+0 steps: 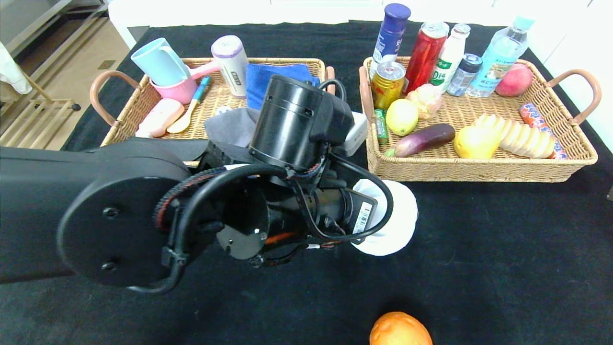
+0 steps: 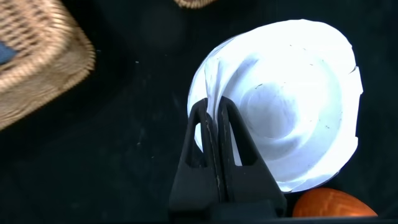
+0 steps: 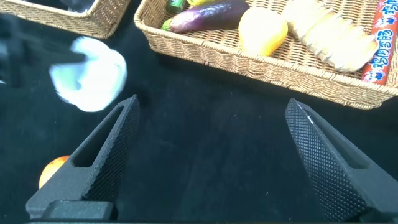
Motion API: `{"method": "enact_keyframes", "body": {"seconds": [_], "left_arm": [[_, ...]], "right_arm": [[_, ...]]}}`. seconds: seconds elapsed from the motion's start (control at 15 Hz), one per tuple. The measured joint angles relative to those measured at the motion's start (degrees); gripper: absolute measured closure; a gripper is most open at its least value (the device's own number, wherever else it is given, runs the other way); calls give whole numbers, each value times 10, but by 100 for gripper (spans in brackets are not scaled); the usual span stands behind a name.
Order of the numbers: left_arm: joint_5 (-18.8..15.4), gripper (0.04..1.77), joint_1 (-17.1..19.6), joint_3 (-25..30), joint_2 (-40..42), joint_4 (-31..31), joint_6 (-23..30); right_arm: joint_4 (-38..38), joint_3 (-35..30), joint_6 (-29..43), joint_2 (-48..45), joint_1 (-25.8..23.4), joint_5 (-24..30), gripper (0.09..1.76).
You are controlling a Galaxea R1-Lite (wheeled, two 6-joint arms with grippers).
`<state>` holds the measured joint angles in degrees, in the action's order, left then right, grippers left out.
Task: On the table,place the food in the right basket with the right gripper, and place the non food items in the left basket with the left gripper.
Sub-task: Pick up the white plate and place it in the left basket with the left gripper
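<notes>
from the head view, your black left gripper [image 1: 383,211] on its bulky cabled arm sits over the round white bowl [image 1: 400,218], which is held up above the black cloth table [image 1: 503,263] just near of the gap between the two baskets. the left wicker basket [image 1: 119,129] is far-left of it, the right wicker basket [image 1: 479,167] far-right. a round orange [image 1: 400,329] waits at the near edge.

in the left wrist view, the fingers [image 2: 231,155] are pressed together with the bowl's thin rim [image 2: 214,93] pinched between them. judge it light, soft and crushable; it may bend or tear, so the rim grip looks weak. a hold across the body would be surer.

the right wrist view shows your right gripper [image 3: 214,130] hovering over bare cloth near the right basket, fingers wide apart and holding nothing.
</notes>
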<state>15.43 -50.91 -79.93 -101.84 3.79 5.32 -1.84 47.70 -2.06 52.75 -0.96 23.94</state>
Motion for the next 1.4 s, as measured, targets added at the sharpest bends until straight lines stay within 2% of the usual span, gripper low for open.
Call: {"method": "enact_keyframes", "body": {"seconds": [0.27,0.67,1.2,1.4], "left_arm": [[4,170,11,9,49,4,0],[5,170,80,25,116,0,-8],[-8,170,219,38,174,-5,-11],[-51,170,297,37,182,-5,-10]], "right_arm": [[0,-1,0,0,0,0,14],[0,-4,-1,0,8,0,14],[0,-6,-1,0,15,0,14],[0,-6,-1,0,16,0,14]]}}
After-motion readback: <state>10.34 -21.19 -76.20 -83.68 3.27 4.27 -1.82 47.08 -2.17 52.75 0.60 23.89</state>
